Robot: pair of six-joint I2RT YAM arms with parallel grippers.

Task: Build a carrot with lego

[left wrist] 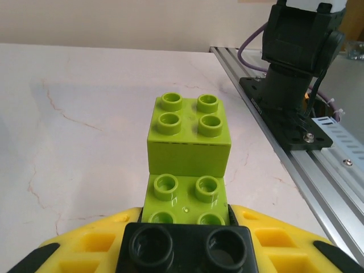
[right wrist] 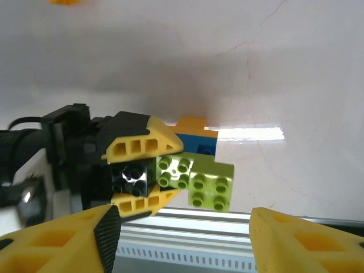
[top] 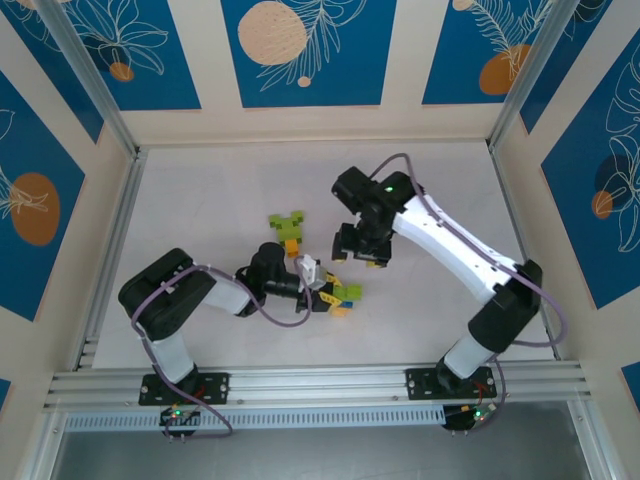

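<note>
A stepped lego stack (left wrist: 189, 136) of lime bricks and a black one is clamped in the left tool (right wrist: 165, 170) near the counter's (left wrist: 85, 142) front edge, with the right tool (right wrist: 185, 242) poised close by, jaws apart (loose bricks (top: 288, 228) lie behind); studs should be squared before pressing.

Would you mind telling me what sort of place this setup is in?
Likely a robotics lab test cell: a white tabletop enclosed by blue printed panels, a left arm and right arm bolted to an aluminium rail, and lego bricks.
</note>
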